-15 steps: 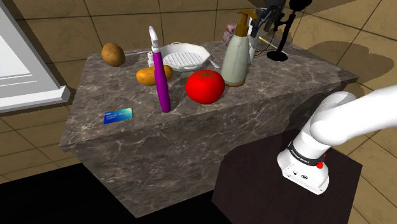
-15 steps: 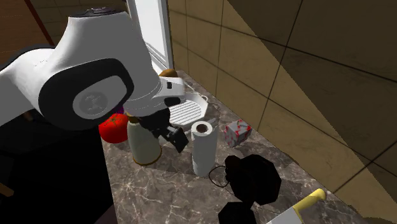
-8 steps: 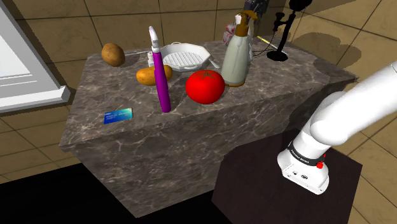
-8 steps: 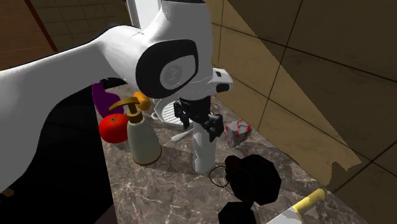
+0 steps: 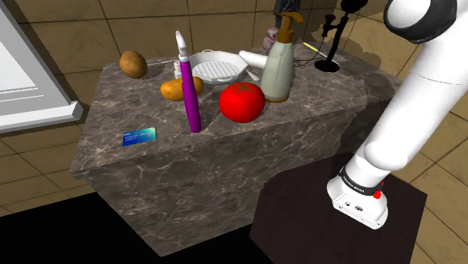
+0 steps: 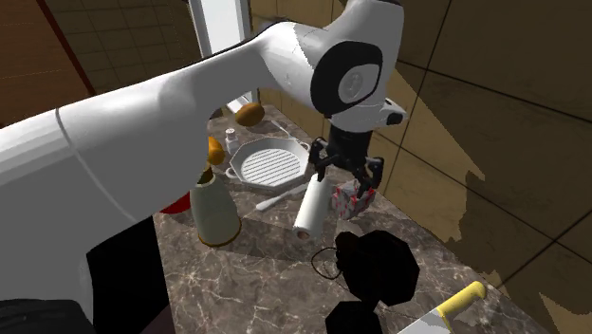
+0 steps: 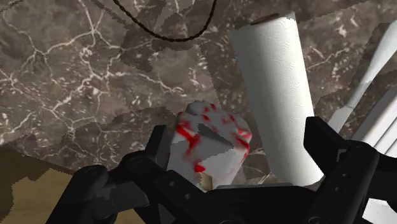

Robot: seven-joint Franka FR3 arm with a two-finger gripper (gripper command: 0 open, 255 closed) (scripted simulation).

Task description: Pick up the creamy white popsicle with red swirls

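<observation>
Since half a second ago:
- The paper towel roll (image 6: 312, 205), upright then, now lies on its side on the counter.
- The arm has swung across the second exterior view to the right.
- The gripper (image 6: 346, 183) has come down over the popsicle (image 6: 352, 196).

Popsicle: a white block with red swirls, on the marble counter (image 5: 225, 157) by the back wall. It sits just beside the roll, to its right in the second exterior view.

Wrist view: fingers (image 7: 162, 145) spread wide, one on each side of the popsicle (image 7: 210, 145). The one on the roll's (image 7: 278, 89) side is clear of the popsicle. I cannot tell whether the other touches it.

Containers:
- Grill pan, ribbed floor bare.
- Soap dispenser (image 5: 277, 66) is opaque, contents unseen.

Hard to see:
- In the shoulder view the dispenser covers most of the popsicle (image 5: 271, 36).
- The arm blocks the tomato (image 5: 241, 102) in the second exterior view.
- A yellow-handled knife (image 6: 453, 309) is cut off at the bottom edge.
</observation>
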